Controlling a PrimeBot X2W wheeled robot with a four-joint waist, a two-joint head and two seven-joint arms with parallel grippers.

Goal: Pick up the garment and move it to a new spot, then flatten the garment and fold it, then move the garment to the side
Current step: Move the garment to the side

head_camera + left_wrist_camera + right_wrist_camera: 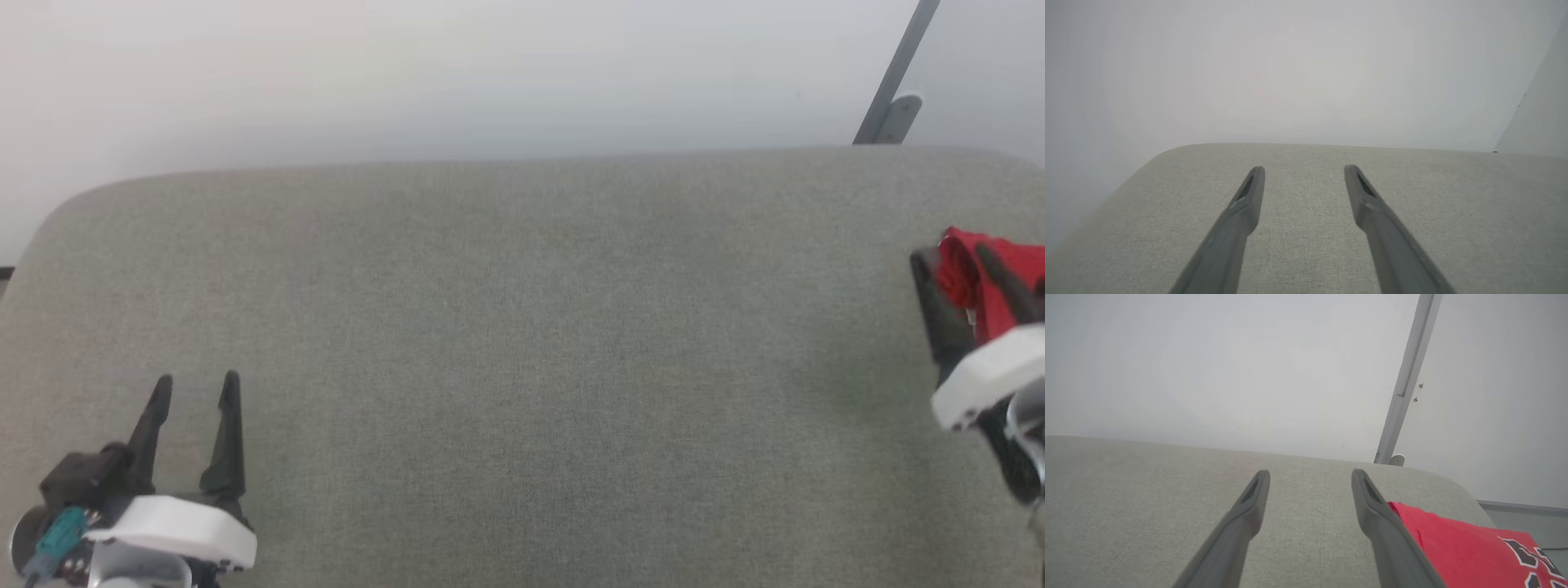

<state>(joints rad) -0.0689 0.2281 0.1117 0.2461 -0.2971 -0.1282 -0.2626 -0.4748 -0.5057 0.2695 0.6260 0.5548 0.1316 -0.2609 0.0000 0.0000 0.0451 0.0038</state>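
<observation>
The garment [957, 282] is a folded red cloth at the far right edge of the grey padded surface [522, 367]. In the right wrist view the garment [1461, 547] lies flat on the padding, with black white-outlined lettering at its lower right corner. My right gripper [952, 253] hovers over its left end, open. The right gripper [1310, 473] has bare grey fabric between its fingers, and the red cloth lies just beyond the right-hand finger. My left gripper [197, 382] hovers at the lower left, open and empty, far from the cloth; the left gripper [1304, 169] points across bare padding.
The padded surface has rounded far corners and ends at a pale wall. A slanted grey metal post [894, 82] with a small bracket rises behind the far right corner, and the same post [1404, 384] stands beyond the right gripper.
</observation>
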